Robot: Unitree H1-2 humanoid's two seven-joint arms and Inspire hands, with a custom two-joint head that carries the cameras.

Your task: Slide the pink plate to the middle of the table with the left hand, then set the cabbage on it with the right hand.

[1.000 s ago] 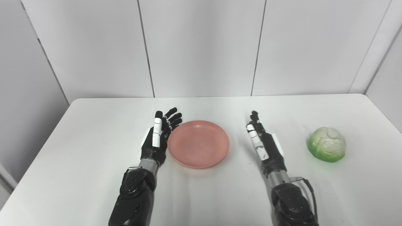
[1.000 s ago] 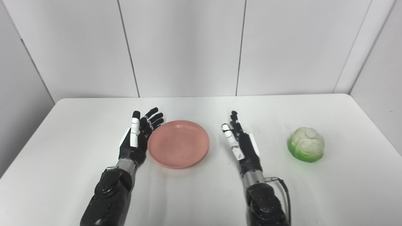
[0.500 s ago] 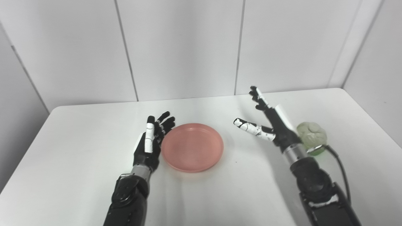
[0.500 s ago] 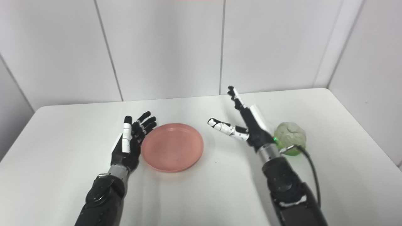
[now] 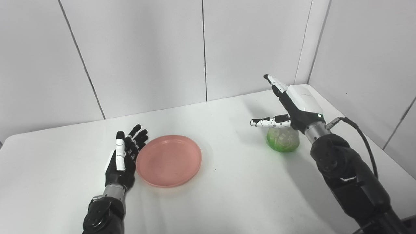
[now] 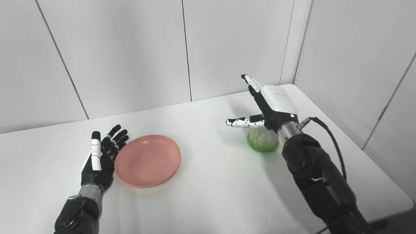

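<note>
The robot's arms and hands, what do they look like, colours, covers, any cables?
Both arms are black, jointed shells with a short silver metal wrist. The left hand is black with a white-striped thumb. The right hand has a glossy white cover on its back with a small green light, white-and-black segmented fingers, and a black cable looping from its wrist. No sleeves.

My right hand hung in front of the cabbage and hid its top, so I could not tell whether my palm touched it. Most of that hand's fingers were tucked out of sight behind its white back. Both my forearms ran off the bottom edge. My left hand stood edge-on beside the pink plate; whether it touched the rim was unclear. The bench was cut off at left and bottom.
</note>
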